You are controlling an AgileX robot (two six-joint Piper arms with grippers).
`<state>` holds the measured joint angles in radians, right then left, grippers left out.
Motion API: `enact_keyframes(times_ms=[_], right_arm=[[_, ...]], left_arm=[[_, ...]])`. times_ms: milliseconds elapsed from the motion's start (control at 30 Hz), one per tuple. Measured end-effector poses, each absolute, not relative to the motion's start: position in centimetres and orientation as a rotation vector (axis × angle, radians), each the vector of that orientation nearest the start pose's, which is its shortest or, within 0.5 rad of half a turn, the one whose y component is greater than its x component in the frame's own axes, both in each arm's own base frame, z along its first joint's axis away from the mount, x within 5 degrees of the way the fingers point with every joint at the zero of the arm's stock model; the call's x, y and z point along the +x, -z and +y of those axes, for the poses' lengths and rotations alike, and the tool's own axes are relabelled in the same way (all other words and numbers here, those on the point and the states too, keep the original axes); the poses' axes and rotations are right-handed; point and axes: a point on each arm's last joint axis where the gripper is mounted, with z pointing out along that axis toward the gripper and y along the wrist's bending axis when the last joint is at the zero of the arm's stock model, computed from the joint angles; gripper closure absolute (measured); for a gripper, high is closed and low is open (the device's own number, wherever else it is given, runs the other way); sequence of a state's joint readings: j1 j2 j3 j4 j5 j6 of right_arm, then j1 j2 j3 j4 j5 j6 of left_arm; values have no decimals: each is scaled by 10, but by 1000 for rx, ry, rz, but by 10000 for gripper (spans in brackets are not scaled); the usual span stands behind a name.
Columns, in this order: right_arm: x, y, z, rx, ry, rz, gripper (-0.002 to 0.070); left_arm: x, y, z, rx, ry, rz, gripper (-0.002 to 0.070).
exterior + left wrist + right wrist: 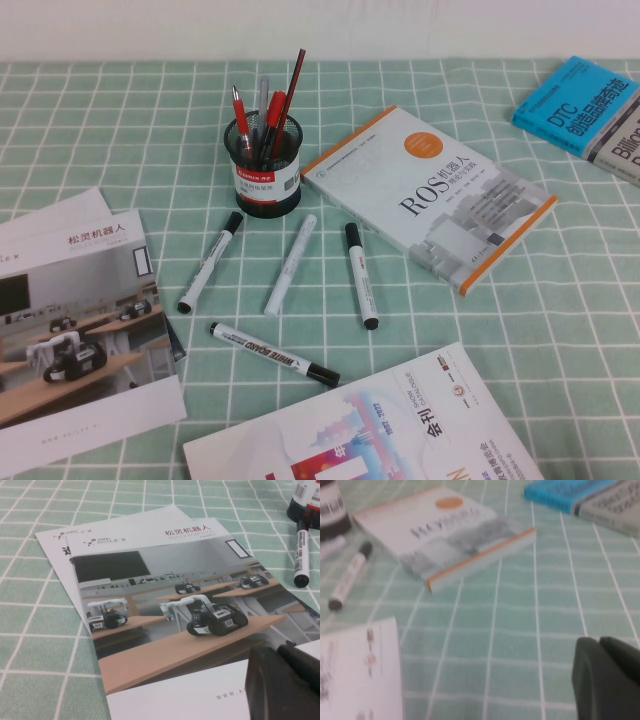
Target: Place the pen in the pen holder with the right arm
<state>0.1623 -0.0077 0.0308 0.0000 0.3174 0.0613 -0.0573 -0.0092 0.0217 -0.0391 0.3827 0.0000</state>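
1. Covering the whole table: a green tablecloth [120, 130] with a white grid, meeting a plain pale wall [320, 25] at the far edge.
2. Standing upright toward the far middle: a black mesh pen holder [264, 165], red and grey pens already inside.
3. Lying flat on the cloth just in front of the pen holder: four white markers, namely a black-capped marker [210, 262] toward the left, an all-white marker [290, 265] directly in front, a second black-capped marker [361, 274] toward the right, and a printed marker [274, 354] nearest the robot.
4. Resting right of the pen holder, nearly touching it: a white ROS book [430, 195]; farther right, a blue and grey book.
5. Spread left of the pen holder: a robot brochure [75, 320]; nearer the robot, a magazine [360, 430].
6. Hovering low over the brochure's near edge: left gripper [282, 682], fingers shut.
7. Hovering low over bare cloth, well right of the pen holder: right gripper [607, 680], fingers shut.
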Motion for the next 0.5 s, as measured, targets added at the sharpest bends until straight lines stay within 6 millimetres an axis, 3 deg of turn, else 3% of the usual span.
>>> enact_keyframes(times_ms=[133, 300, 500], right_arm=[[55, -184, 11, -29, -242, 1724, 696], [56, -200, 10, 193, -473, 1547, 696], [56, -205, 8, 285, -552, 1488, 696]], left_arm=[[52, -172, -4, 30, 78, 1879, 679], [52, -172, -4, 30, 78, 1879, 679], [52, -172, -4, 30, 78, 1879, 679]])
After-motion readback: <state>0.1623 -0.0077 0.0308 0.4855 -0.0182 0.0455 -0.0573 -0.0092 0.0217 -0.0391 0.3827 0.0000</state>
